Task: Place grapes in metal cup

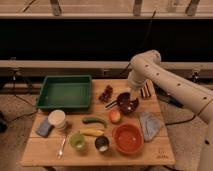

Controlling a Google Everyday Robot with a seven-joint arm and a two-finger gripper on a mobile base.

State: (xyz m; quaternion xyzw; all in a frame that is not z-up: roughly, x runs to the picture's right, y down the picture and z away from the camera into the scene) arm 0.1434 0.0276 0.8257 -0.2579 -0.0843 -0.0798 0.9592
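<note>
In your camera view the wooden surface (45, 152) stands on a speckled floor (187, 145) before a dark wall with a metal rail (60, 65), the grapes (106, 93) lie near its back edge beside the green tray (65, 92), well apart from the metal cup (102, 144) at the front, and the gripper (135, 94) hangs released over the maroon bowl (127, 103).
</note>
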